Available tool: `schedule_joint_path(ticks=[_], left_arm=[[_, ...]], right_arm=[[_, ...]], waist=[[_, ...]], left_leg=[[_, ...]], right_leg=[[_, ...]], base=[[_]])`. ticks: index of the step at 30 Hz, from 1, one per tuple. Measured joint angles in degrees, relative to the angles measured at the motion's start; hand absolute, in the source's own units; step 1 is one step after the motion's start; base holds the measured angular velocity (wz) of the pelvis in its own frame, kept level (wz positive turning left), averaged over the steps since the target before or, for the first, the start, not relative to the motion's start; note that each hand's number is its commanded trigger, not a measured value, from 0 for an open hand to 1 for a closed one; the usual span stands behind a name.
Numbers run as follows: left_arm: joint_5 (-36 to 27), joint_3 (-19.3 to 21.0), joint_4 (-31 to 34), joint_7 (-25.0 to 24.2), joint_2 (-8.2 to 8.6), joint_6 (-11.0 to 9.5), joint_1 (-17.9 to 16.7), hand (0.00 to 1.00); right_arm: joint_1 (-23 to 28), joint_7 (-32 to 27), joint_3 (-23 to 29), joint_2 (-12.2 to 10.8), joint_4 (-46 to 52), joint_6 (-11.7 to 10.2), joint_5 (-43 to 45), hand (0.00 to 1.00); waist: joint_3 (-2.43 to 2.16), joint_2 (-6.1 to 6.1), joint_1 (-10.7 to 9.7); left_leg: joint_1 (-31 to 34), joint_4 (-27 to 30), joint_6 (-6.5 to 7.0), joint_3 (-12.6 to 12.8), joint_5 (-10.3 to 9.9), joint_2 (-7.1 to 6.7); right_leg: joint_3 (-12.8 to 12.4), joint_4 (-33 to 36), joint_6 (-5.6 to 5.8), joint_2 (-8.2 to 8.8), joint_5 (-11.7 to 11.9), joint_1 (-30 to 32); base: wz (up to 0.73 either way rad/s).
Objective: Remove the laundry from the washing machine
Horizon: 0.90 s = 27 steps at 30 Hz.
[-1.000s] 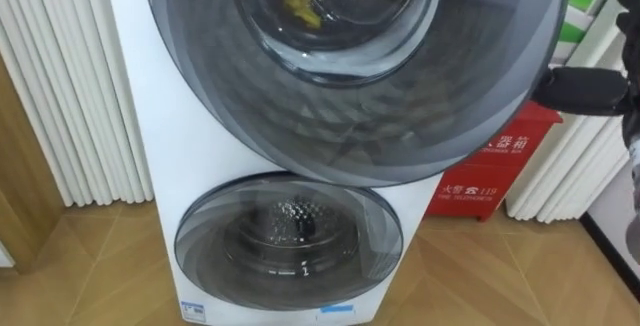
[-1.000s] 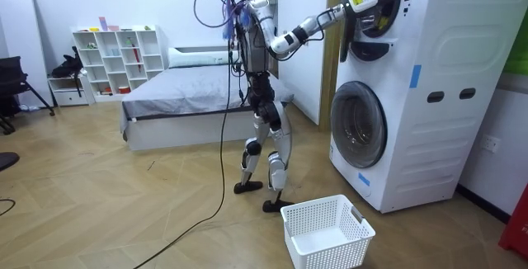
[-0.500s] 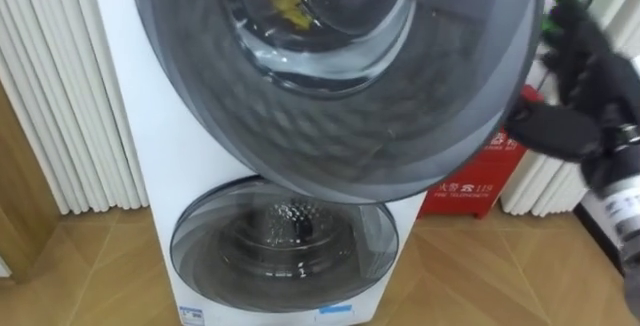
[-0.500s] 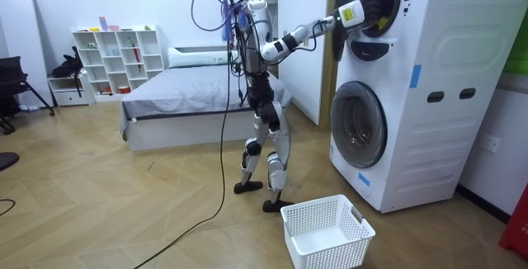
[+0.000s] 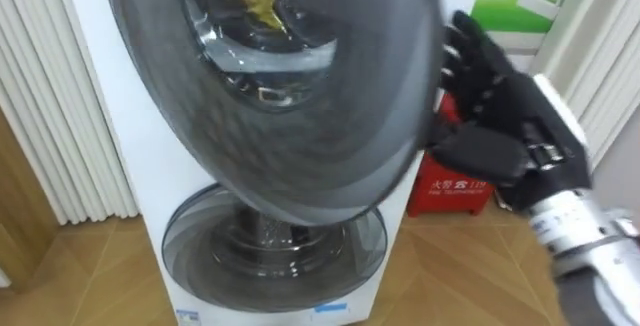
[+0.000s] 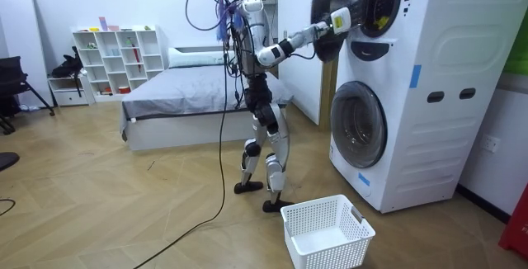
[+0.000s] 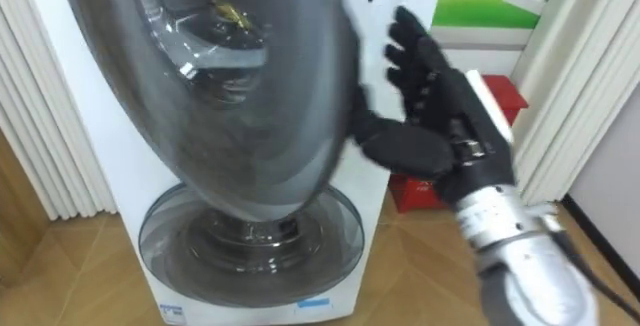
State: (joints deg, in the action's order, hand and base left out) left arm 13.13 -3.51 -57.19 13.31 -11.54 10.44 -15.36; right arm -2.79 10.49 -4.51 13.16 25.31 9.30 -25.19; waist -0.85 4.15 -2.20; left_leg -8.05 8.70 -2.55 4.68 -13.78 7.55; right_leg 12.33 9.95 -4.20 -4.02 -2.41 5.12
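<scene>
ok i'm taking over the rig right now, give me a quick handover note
Right hand: open, fingers straight, at the edge of the upper door, holding nothing.
Things: the yellow cloth lies inside the upper drum of the washing machine. The white basket stands on the floor in front of the machine, by the robot's feet.
Done: upper door swung partly open.
Left: likely open the door wider, reach in, grasp the cloth and put it in the basket.
</scene>
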Motion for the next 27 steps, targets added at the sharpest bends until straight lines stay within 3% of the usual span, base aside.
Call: schedule_joint_path(ticks=[1, 3, 12, 18, 24, 25, 26, 27], left_arm=[[0.01, 0.05, 0.08, -0.08, 0.00, -0.07, 0.07, 0.00], [-0.01, 0.06, 0.16, -0.49, -0.09, -0.33, -0.01, 0.00], [0.00, 0.54, -0.23, -1.59, -0.25, -0.42, 0.00, 0.00], [0.02, 0.56, -0.32, -2.77, -0.27, -0.62, 0.41, 0.00], [0.97, 1.09, -0.15, -3.94, -0.34, -0.77, 0.93, 0.00], [0.98, 1.10, -0.08, -3.98, -0.34, -0.74, 1.49, 0.00], [0.97, 1.10, -0.08, -3.97, -0.35, -0.64, 1.49, 0.00], [1.49, 1.11, -0.06, -3.89, -0.36, -0.42, 1.49, 0.00]], right_arm=[[0.00, 0.53, -0.93, 0.11, 0.00, -0.05, -0.04, 0.00], [2.48, 2.99, -3.39, 0.26, 0.46, -2.19, -0.77, 0.00], [2.82, 6.29, -4.54, 0.07, 0.12, -2.46, -1.25, 0.00], [2.77, 9.48, -4.48, -0.23, 0.39, -3.14, -1.26, 0.00], [2.77, 13.03, -4.60, -0.35, 0.38, -3.44, -0.73, 0.00], [2.73, 13.59, -5.02, -0.49, 0.37, -3.44, -0.67, 0.00], [2.73, 13.80, -5.40, -0.66, 0.37, -3.45, -0.68, 0.00], [2.23, 14.56, -5.79, -0.76, 0.40, -3.44, -0.71, 0.00]], waist=[[-0.08, 0.02, 0.34], [-0.16, 0.00, 0.84], [0.00, -0.01, 1.08], [-0.17, 0.21, 2.00], [0.04, -0.18, 4.08], [0.07, -0.09, 4.33], [0.07, -0.24, 4.30], [0.39, -0.46, 4.32]], left_leg=[[0.16, 0.05, 0.12, 0.00, 0.08, 0.00], [0.59, 0.70, 0.13, -0.05, 0.10, 0.06], [1.03, 0.87, 0.07, -0.10, 0.13, -0.36], [1.66, 0.93, 0.05, -0.14, 0.16, -0.42], [1.70, 0.95, 0.01, -0.91, 0.79, -0.24], [1.86, 0.64, 0.02, -0.89, 0.79, -0.03], [2.04, 0.37, -0.01, -0.58, 0.80, 0.50], [2.72, 0.96, -0.68, 1.81, 1.19, 2.86]], right_leg=[[0.09, -0.08, 0.00, 0.02, 0.00, 0.01], [0.38, 0.08, 0.00, 0.15, 0.00, 0.04], [0.79, -0.20, 0.73, 0.81, 0.48, 0.03], [1.01, 0.03, 0.73, 0.88, 0.48, 0.97], [5.24, 0.74, 0.52, 1.98, 0.27, 0.97], [5.17, 0.48, 0.97, 1.83, 0.30, 0.97], [4.80, 0.64, 2.45, 1.48, 0.27, 0.97], [2.14, 7.66, 3.14, 1.53, -2.64, 2.96]], base=[[0.16], [0.08], [0.01], [-0.04], [0.00], [0.21], [0.28], [0.46]])
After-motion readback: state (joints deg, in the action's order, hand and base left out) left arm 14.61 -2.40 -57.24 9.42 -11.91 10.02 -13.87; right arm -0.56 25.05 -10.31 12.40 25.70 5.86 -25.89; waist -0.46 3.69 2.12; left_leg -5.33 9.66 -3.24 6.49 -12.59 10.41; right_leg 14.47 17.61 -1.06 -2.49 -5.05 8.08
